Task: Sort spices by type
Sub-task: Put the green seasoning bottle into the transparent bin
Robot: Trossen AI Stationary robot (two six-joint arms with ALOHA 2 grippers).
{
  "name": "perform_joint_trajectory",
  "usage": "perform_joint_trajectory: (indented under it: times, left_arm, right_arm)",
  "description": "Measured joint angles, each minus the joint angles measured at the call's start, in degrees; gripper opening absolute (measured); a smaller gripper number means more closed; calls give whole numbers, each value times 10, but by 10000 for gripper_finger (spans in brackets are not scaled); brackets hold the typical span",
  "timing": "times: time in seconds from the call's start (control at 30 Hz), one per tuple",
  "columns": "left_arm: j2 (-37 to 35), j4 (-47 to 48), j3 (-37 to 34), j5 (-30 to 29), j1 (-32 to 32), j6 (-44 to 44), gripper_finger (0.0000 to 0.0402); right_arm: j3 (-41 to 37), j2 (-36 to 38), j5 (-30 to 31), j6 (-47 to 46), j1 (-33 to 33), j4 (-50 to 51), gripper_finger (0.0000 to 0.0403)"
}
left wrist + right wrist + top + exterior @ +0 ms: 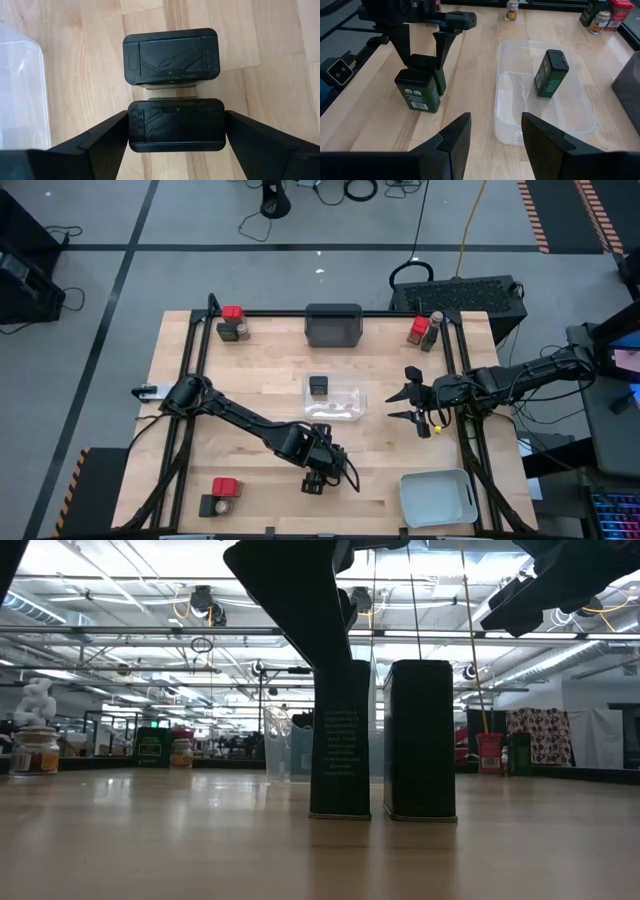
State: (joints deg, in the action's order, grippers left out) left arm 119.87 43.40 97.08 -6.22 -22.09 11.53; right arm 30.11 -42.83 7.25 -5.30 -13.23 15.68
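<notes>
Table (250,370); clear tray (352,395) holding one tin (551,73). Left gripper (175,131), fingers closed on near tin (176,124), far tin (171,59) just beside. Right gripper (495,136) apart, empty. We risk toppling the neighbour on lifting

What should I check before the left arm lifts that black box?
1. Left gripper straddles the near black box, a finger on each side: ok.
2. Grip closed on it: ok, both fingers against its sides.
3. Second black box stands right beside it; gap enough to lift alone: cannot tell.
4. Clear tray has room, holding one black box: ok.
5. Right gripper open beside the tray, off the left arm's path: ok.
</notes>
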Motion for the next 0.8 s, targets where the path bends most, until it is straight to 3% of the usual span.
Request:
perform_joint_trajectory:
  times: [0.27, 0.53, 0.8]
  left_arm:
    - [0, 0, 0, 0, 0, 1, 286]
    - [0, 2, 1, 0, 3, 1, 288]
    - [-1, 78, 50, 0, 13, -6, 288]
  right_arm:
    - [0, 0, 0, 0, 0, 0, 157]
    - [0, 0, 0, 0, 0, 0, 157]
    - [0, 0, 0, 0, 0, 0, 157]
